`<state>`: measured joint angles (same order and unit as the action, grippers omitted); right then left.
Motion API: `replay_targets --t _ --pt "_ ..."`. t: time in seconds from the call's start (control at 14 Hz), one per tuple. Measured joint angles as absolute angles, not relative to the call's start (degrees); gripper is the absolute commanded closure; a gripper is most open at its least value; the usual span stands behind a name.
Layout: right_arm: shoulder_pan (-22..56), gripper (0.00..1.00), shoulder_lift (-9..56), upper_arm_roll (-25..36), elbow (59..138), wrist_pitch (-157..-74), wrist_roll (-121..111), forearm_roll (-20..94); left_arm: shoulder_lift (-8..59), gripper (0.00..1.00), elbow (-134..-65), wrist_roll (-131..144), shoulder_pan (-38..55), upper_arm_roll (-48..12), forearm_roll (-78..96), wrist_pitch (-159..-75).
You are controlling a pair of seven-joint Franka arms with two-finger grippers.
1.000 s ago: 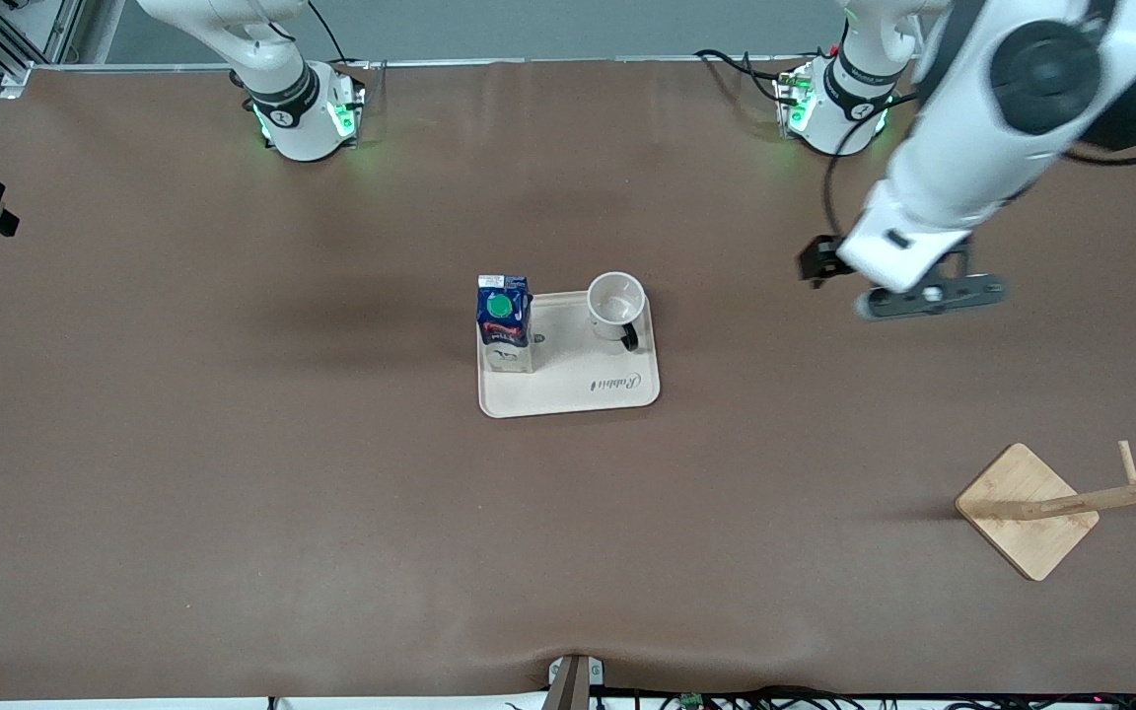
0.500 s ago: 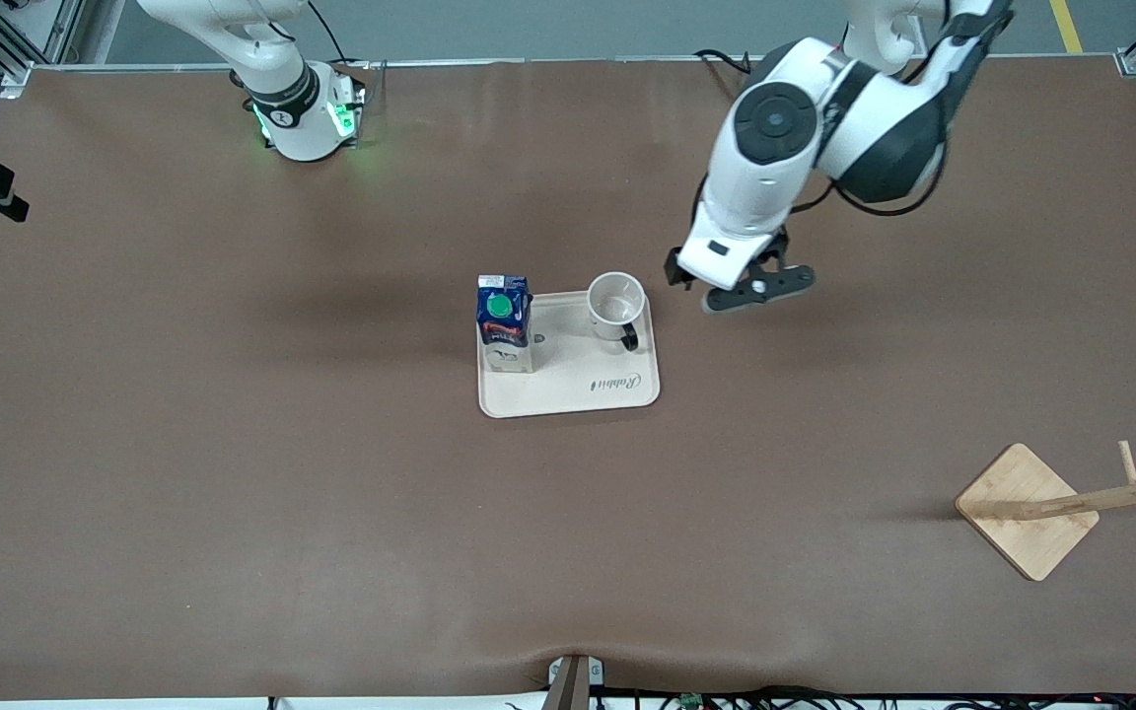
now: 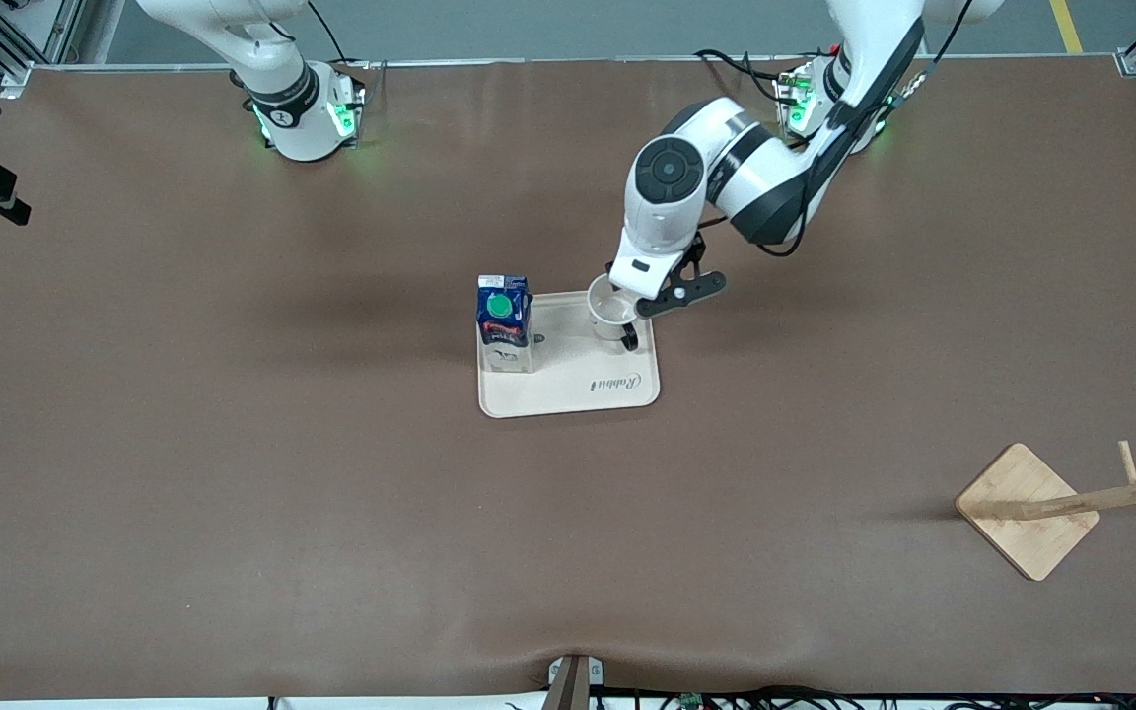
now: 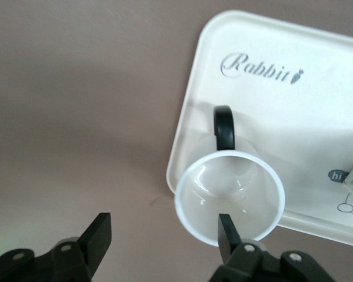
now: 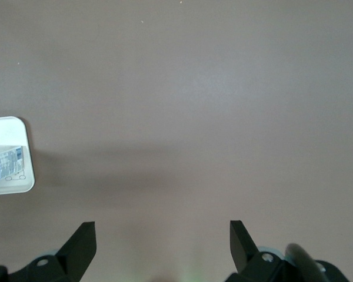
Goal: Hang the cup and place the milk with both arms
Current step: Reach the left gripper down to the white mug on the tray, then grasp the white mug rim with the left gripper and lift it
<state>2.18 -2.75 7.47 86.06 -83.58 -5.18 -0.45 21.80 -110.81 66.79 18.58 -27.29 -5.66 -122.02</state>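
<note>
While the left pincer point(image 4: 163, 241) hangs released over the cup point(image 4: 229, 197), one finger point(image 4: 226, 230) above its mouth and the other over bare desk point(image 3: 233, 444), the front view hides those fingers under the wrist. Just right of center in that view, the cup stands on the tray point(image 3: 568, 390) beside the milk point(image 3: 505, 320). Seen at the front view's left edge, the right pincer point(image 5: 162, 241) waits released over desk.

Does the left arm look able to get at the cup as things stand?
Probably yes. The left gripper is open right over the cup, one finger above its mouth. The cup stands upright on the tray, with nothing covering it, and the milk stands apart.
</note>
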Motion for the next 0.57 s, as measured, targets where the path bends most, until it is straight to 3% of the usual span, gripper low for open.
replay_targets --t 0.14,0.29,0.36,0.57 --pt "2.2 0.00 -1.6 7.5 86.1 -86.4 -5.2 -0.5 24.3 0.25 -110.8 67.9 18.8 -27.3 -5.7 -123.1" --pt "2.1 0.00 -0.9 7.5 86.1 -87.7 -5.2 -0.6 26.1 0.34 -110.8 69.3 18.9 -27.3 -5.7 -124.7" --pt "2.1 0.00 -0.7 7.5 86.1 -87.8 -5.2 -0.6 27.0 0.43 -110.8 69.9 19.1 -27.3 -5.7 -125.6" --pt "2.1 0.00 -0.6 7.5 86.0 -87.8 -5.2 -0.7 29.4 0.85 -110.8 70.6 19.7 -27.3 -5.7 -127.3"
